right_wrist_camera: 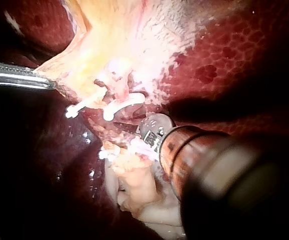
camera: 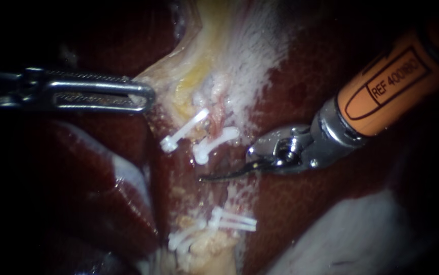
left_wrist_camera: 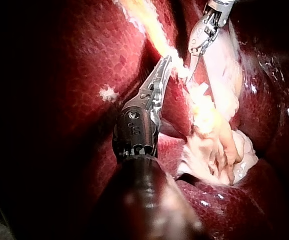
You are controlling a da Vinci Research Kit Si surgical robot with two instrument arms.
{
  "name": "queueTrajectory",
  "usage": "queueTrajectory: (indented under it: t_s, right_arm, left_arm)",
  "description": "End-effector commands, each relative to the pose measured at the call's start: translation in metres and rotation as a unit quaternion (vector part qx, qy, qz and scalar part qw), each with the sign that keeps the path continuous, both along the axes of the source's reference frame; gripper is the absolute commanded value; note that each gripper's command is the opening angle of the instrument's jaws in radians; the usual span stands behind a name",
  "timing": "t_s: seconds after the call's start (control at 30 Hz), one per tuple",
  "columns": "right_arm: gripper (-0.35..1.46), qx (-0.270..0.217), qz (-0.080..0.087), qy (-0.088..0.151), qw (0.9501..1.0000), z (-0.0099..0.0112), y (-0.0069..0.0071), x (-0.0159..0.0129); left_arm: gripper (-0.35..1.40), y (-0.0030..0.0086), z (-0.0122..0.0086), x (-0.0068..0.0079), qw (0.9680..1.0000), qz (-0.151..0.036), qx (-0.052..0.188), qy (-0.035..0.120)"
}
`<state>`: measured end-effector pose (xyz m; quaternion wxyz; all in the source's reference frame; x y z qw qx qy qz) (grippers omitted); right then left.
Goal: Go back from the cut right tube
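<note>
My left instrument (camera: pixel 145 97) comes in level from the left, its jaws shut on the edge of the pale yellow gallbladder tissue (camera: pixel 199 76) and holding it taut. Two white clips (camera: pixel 184 131) (camera: pixel 214 142) sit on the upper tube stumps, and several more clips (camera: pixel 229 220) lie on the lower stumps. A bare gap (camera: pixel 217 175) separates the two groups. My right instrument (camera: pixel 204 178), on an orange shaft, has thin curved blades lying together. Their tip is in that gap, beside the right tube's cut ends. The right wrist view hides the blades under the wrist (right_wrist_camera: pixel 154 127).
Dark red liver (camera: pixel 331 203) surrounds the clipped strip on both sides. A pale whitish fold (camera: pixel 362 239) lies at the lower right. In the left wrist view, pale frayed tissue (left_wrist_camera: pixel 219 150) bulges beside my left instrument's shaft.
</note>
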<state>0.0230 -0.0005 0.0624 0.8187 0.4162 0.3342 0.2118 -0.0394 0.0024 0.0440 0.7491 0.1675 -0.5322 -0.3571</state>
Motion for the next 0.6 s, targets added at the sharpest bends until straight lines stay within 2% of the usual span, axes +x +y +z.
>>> queueTrajectory:
  t_s: [0.03,0.23,0.3,0.33,0.43,0.6]
  right_arm:
    - [-0.35,0.000,0.000,0.002,1.0000,0.0000,-0.0001,0.0000]
    - [-0.35,-0.003,0.006,0.003,1.0000,0.0002,-0.0003,0.0001]
    - [-0.35,-0.009,0.018,0.002,0.9998,0.0002,-0.0004,0.0002]
    - [-0.32,-0.019,0.032,-0.001,0.9993,0.0002,-0.0004,0.0002]
    - [0.09,-0.019,0.042,0.000,0.9989,0.0003,-0.0004,0.0002]
    - [0.47,-0.019,0.043,0.000,0.9989,0.0002,-0.0005,0.0003]
  left_arm:
    - [-0.28,0.0000,0.0000,0.0000,1.0000,0.000,0.000,0.000]
    - [-0.28,-0.0001,0.0001,0.0000,1.0000,0.000,0.000,0.000]
    - [-0.28,-0.0001,0.0001,-0.0001,1.0000,0.000,0.000,0.000]
    - [-0.27,-0.0001,0.0001,-0.0001,1.0000,0.000,0.000,0.000]
    - [-0.27,-0.0001,0.0001,-0.0001,1.0000,0.000,0.000,0.001]
    - [-0.27,-0.0001,0.0001,-0.0001,1.0000,0.000,-0.001,0.001]
